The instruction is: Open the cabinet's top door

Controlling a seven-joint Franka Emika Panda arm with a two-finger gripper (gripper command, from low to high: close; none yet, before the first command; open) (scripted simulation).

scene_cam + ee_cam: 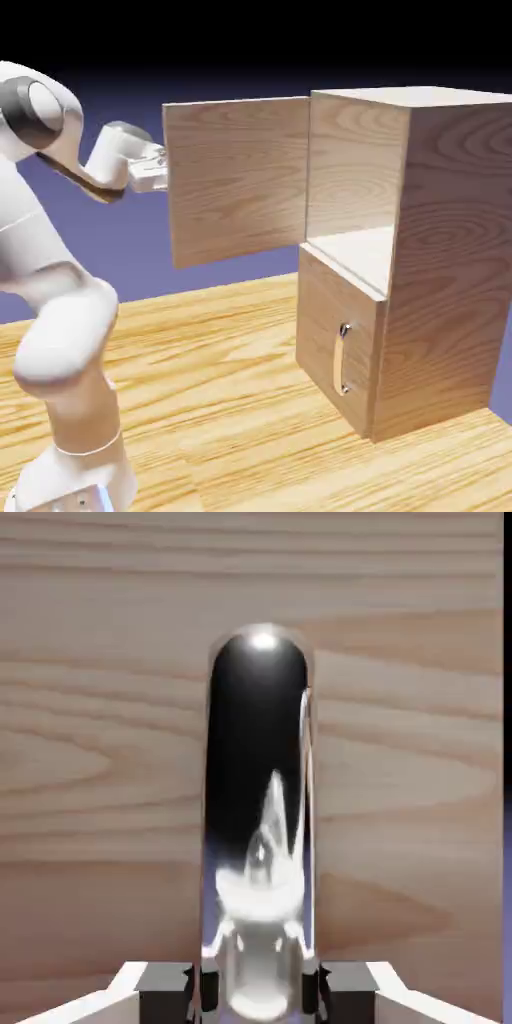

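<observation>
At the far left the white jointed robot arm (60,350) climbs from the light-grained wooden table (220,420) and bends over at the shoulder; out in front of it sits the two-finger gripper (158,170), pressed up against the free edge of the top door (240,178), the squarish wood-grain panel now swung wide open; from the hand the door runs away to its hinge on the tall boxy light-brown wood-grain cabinet (445,260), so the cabinet stands beyond the far end of the panel; the upper compartment (350,245) gapes open past the hinge, pale inside; beneath it the shorter lower door (335,345) is flush and closed, its small vertical silver handle (342,358) well below the hand's level. From the hand's own camera, the two dark grey fingertips (165,990) show at the bottom edge, clamped tight on the long curved silver bar handle (260,812), which rises straight up between them, mirror-bright; wood grain fills everything behind the bar; a sliver of blue-violet backdrop (507,912) peeks past the door's edge on the right.
</observation>
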